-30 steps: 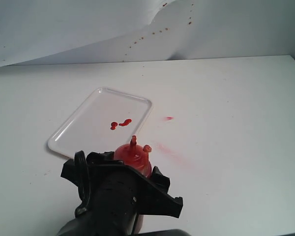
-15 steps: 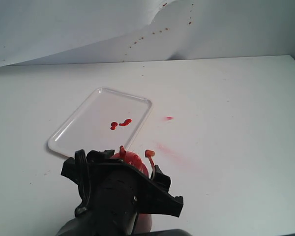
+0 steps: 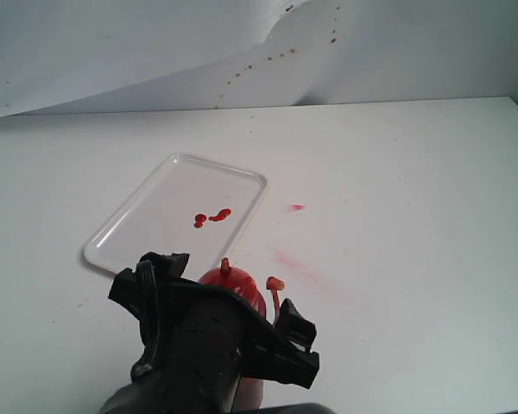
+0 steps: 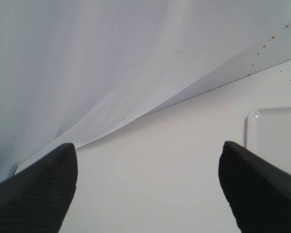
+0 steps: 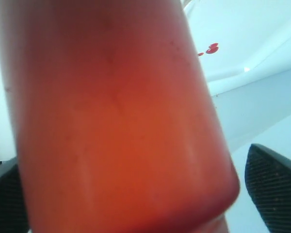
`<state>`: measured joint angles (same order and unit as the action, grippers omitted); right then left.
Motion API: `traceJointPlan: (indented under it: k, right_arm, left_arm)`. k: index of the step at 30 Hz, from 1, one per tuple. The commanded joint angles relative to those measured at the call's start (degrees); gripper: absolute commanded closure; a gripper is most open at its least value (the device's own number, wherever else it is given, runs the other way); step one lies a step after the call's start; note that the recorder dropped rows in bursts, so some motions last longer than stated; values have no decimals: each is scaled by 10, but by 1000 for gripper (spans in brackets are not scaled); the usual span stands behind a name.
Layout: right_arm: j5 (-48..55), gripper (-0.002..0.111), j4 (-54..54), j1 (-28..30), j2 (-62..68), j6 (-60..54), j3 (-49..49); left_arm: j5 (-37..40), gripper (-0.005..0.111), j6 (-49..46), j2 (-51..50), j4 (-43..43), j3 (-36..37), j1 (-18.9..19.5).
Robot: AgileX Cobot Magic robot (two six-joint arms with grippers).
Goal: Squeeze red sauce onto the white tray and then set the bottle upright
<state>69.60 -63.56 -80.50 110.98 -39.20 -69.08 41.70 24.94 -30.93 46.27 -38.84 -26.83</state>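
Observation:
The bottle (image 3: 235,281) stands upright on the table just near of the white tray (image 3: 151,207), nozzle up, its tethered cap (image 3: 274,283) hanging out to the right. My right gripper (image 3: 229,295) is open around it; in the right wrist view the bottle (image 5: 111,116) fills the picture, and a gap shows between it and one finger (image 5: 276,187). Small blobs of red sauce (image 3: 211,217) lie on the tray, and the same sauce (image 5: 212,48) shows in the right wrist view. My left gripper (image 4: 148,187) is open over bare table beside a tray corner (image 4: 276,141).
A pale pink smear (image 3: 304,269) and a small pink spot (image 3: 296,208) mark the table right of the tray. A curled white paper backdrop (image 3: 268,60) with brownish specks rises behind the table. The table's right edge runs past the far right.
My right gripper's jaws have spread apart from the bottle. The bottle's top has sunk slightly, and its cap has swung out to the right.

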Motion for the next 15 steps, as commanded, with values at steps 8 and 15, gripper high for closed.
traceJointPlan:
  k: [8,15]
  right_arm:
    - [4,3,-4,-31,-7,68,1]
    - [4,3,-51,-64,-14,125,1]
  left_arm:
    - [-8,31,5,3,-5,3,-1]
    - [-8,31,5,3,-5,3,-1]
